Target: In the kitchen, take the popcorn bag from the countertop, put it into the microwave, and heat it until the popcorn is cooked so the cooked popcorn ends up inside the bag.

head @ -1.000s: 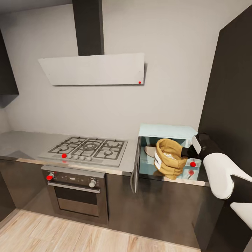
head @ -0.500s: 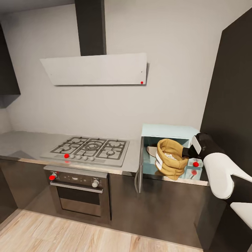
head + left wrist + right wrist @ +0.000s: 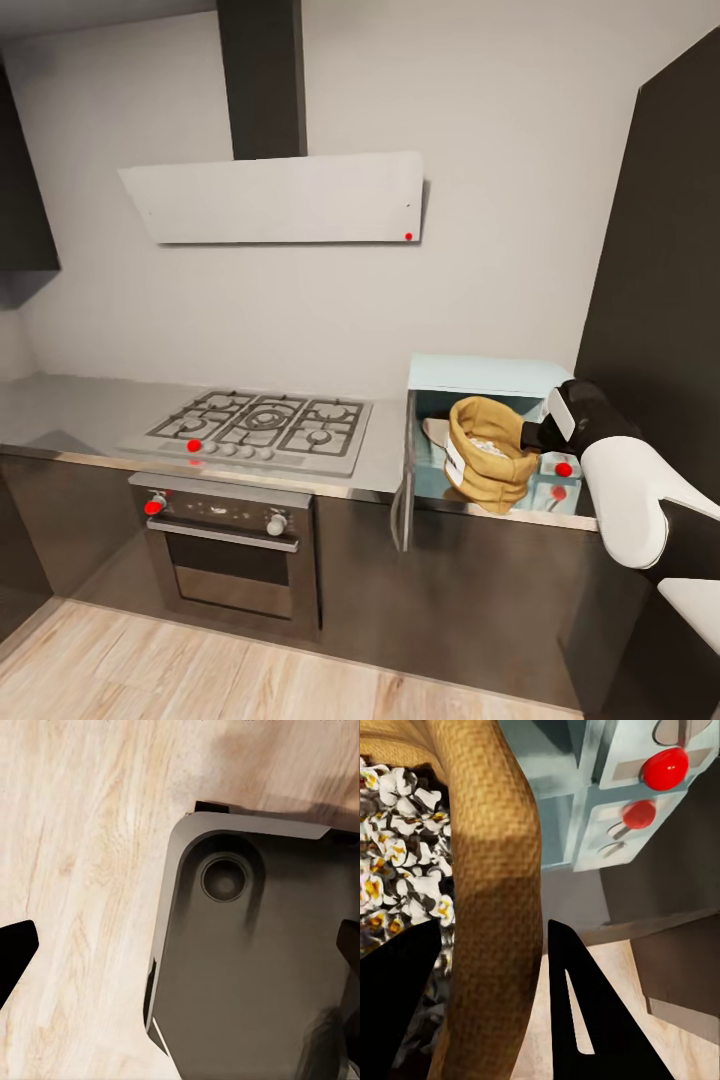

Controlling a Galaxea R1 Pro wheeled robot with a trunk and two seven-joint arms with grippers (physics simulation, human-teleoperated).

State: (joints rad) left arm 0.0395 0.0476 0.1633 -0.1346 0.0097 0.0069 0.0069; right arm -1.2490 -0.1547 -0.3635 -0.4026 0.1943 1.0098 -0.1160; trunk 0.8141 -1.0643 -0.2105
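The pale blue microwave [image 3: 485, 375] stands on the grey countertop [image 3: 80, 405] with its door [image 3: 403, 490] swung open to the left. The tan popcorn bag [image 3: 487, 462] hangs tilted at the microwave's opening, its bottom over the front edge. My right gripper [image 3: 533, 436] is shut on the bag's rolled rim. In the right wrist view the burlap rim [image 3: 499, 870] runs between the black fingers [image 3: 585, 1012], and white popped popcorn [image 3: 397, 855] fills the bag. My left gripper [image 3: 180, 952] is open over the wooden floor.
A gas hob [image 3: 260, 425] with a steel oven [image 3: 230, 560] below sits left of the microwave, under a white hood [image 3: 270, 200]. A tall dark cabinet [image 3: 660, 250] rises right of the microwave. Red microwave knobs [image 3: 664, 766] lie beside the bag. My grey base [image 3: 247, 982] shows below the left gripper.
The whole picture has slid slightly right, so the camera moved. The bag stays in my right gripper at the microwave's opening, in much the same place.
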